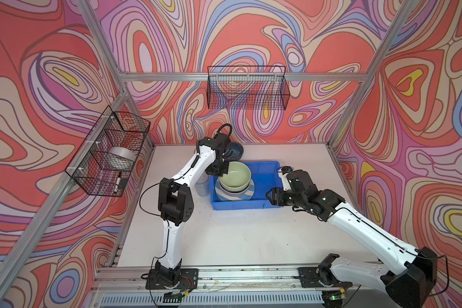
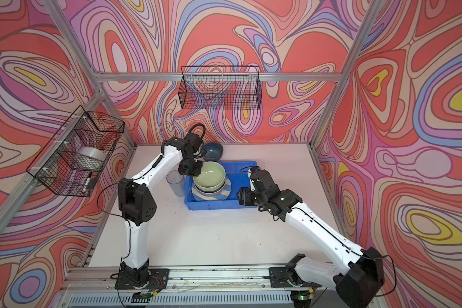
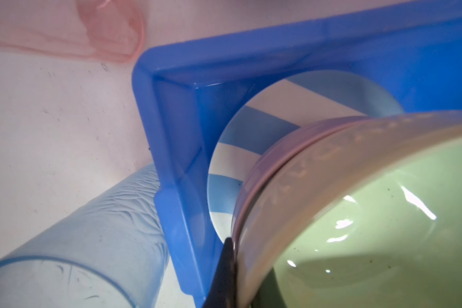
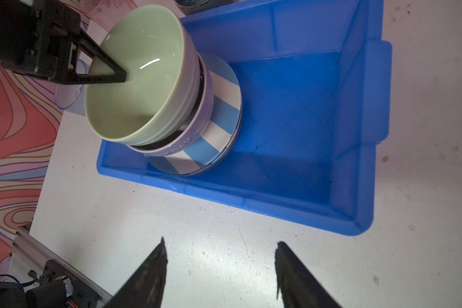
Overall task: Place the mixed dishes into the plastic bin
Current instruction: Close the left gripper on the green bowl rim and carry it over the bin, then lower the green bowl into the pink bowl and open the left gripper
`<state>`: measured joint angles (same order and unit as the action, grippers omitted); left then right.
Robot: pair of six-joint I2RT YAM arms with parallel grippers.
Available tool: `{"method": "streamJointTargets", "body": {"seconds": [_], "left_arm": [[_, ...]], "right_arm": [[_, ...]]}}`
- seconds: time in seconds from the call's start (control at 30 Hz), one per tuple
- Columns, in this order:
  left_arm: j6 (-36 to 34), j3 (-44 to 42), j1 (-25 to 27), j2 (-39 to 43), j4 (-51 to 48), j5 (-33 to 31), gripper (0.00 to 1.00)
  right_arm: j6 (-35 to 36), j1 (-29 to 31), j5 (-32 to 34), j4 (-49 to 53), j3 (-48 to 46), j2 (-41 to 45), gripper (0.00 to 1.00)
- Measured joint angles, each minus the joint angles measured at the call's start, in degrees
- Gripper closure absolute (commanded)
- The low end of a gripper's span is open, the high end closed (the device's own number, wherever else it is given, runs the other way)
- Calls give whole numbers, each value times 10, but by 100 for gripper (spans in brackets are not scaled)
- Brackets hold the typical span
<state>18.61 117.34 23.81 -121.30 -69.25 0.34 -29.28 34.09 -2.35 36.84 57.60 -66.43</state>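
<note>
My left pincer [image 1: 220,174] is pinching the rim of the pale green round ceramic bowl [image 1: 235,174], with one finger inside the wall and the other outside. Directly under that bowl sits a lilac lettered bowl [image 4: 195,133], with a dark gap showing between the two. Under those lie blue-and-white striped round plates [image 4: 219,112]. All of these are inside the bright blue rectangular plastic bin [image 1: 238,206], at the end closest to my left pincer. I cannot tell whether the green bowl rests on the lilac one or hangs from my grip.

Just outside the bin wall beside my left pincer stands a clear bluish plastic tumbler [image 3: 96,240]. A clear pinkish tumbler [image 3: 91,32] shows blurred, farther off on the white surface [image 1: 238,240]. A dark blue-grey round bowl [image 2: 213,150] sits on the surface past the bin's far wall, behind my left wrist.

My right pincer [image 4: 221,241] is spread wide. It hovers over the surface just short of the bin's nearest wall, pointing towards the bin.
</note>
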Motion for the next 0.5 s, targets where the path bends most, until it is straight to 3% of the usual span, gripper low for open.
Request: {"method": "streamJointTargets", "body": {"seconds": [0.4, 0.5], "left_arm": [[0, -8, 6, 0, 3, -9, 100], [0, -9, 6, 0, 3, -11, 96]], "right_arm": [[-2, 0, 0, 0, 0, -6, 34], [-2, 0, 0, -1, 0, -6, 34]]}}
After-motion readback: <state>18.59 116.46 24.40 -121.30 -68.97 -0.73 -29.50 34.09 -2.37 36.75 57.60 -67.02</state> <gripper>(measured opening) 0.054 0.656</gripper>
